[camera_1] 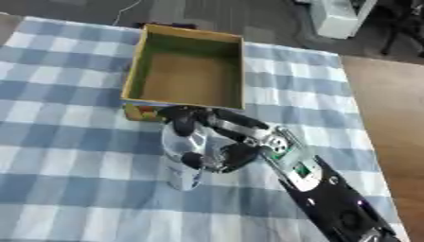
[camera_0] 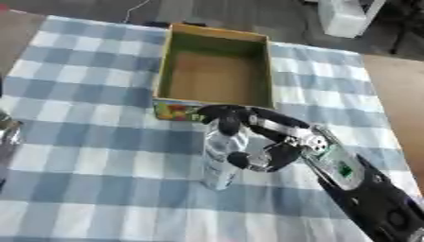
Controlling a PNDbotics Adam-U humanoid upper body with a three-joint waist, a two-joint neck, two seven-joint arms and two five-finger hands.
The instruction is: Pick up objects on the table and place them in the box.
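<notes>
Bottle, clear plastic, is standing upright on the checked cloth, with the right hand curling fingers and thumb around it. Just behind it the open box is sitting empty, nothing lying between them. A shiny object is showing at the left edge.

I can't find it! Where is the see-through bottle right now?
The clear bottle stands mid-table in the left eye view, just in front of the open box, with the right hand curled round it.
</notes>
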